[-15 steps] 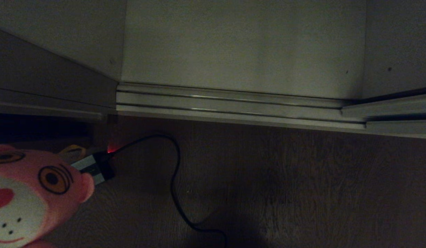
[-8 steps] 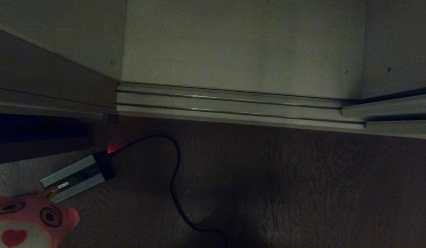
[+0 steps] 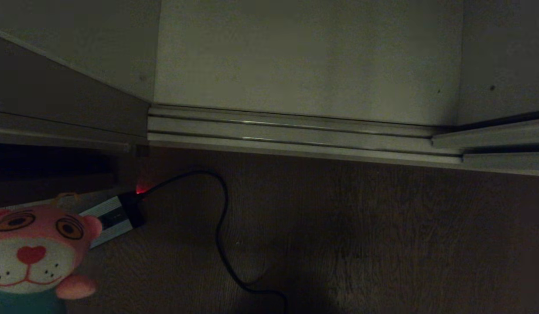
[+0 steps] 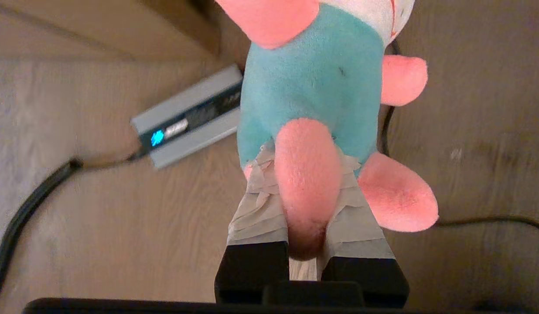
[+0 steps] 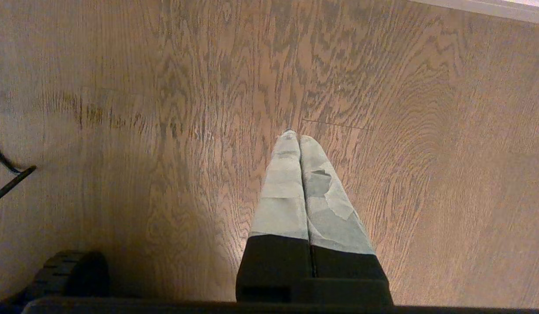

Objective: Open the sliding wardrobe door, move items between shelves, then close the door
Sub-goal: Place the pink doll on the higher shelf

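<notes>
The wardrobe stands open past the floor track (image 3: 291, 131), and the item-moving step is in hand: next comes a lift toward a shelf (image 3: 304, 56). The head view shows the pink plush toy (image 3: 32, 253) over the floor's near-left corner; only the left wrist view shows the left hand (image 4: 302, 192) grasping its leg. The right hand (image 5: 298, 141) is clenched, empty.

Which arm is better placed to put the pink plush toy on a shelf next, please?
Left, probably. The left gripper is already shut on the pink plush toy, held above the wooden floor. The right gripper is shut and empty, pointing down at bare floor.
</notes>
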Available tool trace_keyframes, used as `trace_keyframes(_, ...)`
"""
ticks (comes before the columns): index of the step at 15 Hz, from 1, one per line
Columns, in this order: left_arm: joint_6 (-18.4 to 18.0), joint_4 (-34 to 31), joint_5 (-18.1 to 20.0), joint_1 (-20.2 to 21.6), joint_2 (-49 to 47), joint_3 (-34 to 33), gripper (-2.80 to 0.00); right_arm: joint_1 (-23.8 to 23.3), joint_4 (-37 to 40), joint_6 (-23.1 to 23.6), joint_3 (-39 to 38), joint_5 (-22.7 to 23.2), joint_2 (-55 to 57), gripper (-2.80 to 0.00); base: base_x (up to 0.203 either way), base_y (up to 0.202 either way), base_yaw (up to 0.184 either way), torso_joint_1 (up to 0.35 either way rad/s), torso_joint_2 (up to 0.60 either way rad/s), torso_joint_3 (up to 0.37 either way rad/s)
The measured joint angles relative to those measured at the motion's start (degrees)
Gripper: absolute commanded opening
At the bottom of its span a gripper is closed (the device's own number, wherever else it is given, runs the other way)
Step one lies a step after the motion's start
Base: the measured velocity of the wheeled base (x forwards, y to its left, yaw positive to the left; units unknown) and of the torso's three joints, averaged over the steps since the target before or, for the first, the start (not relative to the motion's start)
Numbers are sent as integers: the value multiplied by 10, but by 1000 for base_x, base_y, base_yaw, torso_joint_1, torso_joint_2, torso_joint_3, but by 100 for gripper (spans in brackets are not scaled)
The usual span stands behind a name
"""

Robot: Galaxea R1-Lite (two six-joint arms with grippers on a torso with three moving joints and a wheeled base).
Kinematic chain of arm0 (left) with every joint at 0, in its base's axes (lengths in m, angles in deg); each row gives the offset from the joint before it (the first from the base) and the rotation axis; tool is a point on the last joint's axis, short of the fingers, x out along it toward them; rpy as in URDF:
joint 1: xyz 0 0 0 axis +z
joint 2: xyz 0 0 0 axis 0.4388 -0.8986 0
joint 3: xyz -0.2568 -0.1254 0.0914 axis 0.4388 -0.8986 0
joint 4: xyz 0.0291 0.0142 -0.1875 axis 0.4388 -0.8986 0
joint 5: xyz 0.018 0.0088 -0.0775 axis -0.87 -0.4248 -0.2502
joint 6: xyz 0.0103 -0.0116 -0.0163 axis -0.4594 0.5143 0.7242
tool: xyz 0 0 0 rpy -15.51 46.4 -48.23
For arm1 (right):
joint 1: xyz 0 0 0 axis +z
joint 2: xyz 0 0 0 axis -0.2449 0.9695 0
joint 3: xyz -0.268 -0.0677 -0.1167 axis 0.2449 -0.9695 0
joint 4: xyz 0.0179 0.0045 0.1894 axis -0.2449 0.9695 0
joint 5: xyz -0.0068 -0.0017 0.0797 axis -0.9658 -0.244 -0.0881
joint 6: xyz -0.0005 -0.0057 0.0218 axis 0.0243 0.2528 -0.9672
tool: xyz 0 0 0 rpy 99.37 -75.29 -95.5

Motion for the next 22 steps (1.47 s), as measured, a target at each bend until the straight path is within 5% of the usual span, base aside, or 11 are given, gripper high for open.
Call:
trace_keyframes(2, 5, 36, 26, 0, 0, -23, -280, 0, 0, 0, 0, 0, 0, -280, 0, 0, 0, 0, 0, 0)
trace_keyframes(6, 3, -41, 31, 0, 0, -31, -280, 0, 0, 0, 0, 0, 0, -280, 0, 0, 0, 0, 0, 0)
trace_keyframes(22, -4, -45, 40, 0, 0, -32, -280, 0, 0, 0, 0, 0, 0, -280, 0, 0, 0, 1, 2, 96)
